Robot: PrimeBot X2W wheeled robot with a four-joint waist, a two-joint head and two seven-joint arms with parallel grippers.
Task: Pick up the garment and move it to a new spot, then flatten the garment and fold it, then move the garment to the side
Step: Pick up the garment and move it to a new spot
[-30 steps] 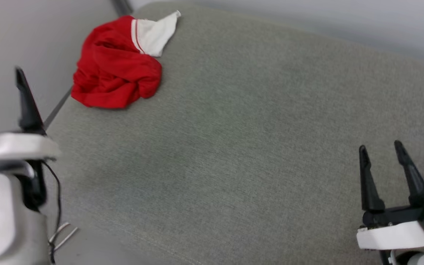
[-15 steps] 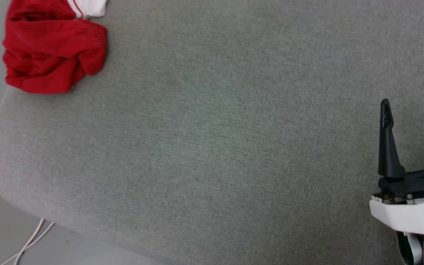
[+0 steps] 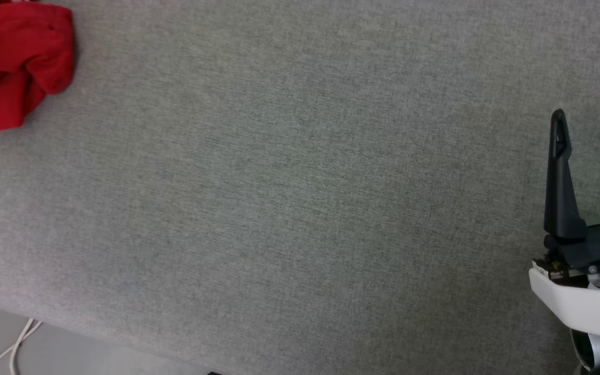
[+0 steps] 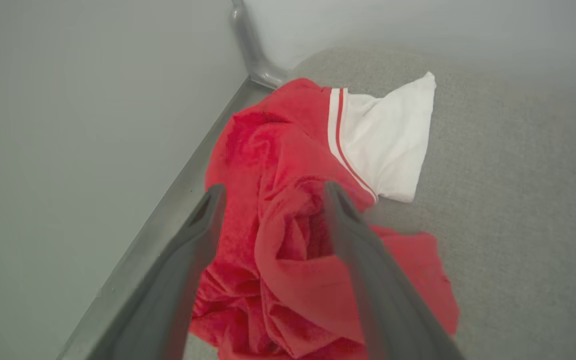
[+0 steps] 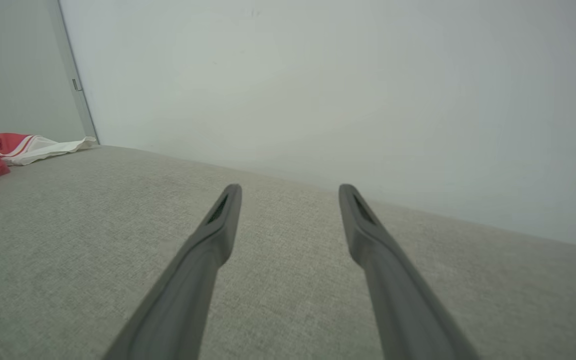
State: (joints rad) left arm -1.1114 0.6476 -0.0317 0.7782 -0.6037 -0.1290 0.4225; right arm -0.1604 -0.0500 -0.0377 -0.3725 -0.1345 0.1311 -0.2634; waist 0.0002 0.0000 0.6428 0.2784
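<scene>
Head view: the garment (image 3: 13, 67) lies crumpled at the far left of the grey cushion (image 3: 300, 208), cut off by the frame edge. The right gripper (image 3: 594, 112) sits at the far right, jaws apart and empty, with the whole cushion between them.

Left wrist view: the left gripper (image 4: 273, 187) is spread wide, holding nothing, right over the red heap, its fingers framing a raised fold. Contact: cannot tell. The heap's long axis runs away from the fingers along the cushion edge by the wall (image 4: 68, 125), with the white sleeve (image 4: 388, 135) at the far end.

Right wrist view: fingers apart over bare cushion, garment small at far left.

The left arm is clearly nearer, so the pick likely goes straight down.
</scene>
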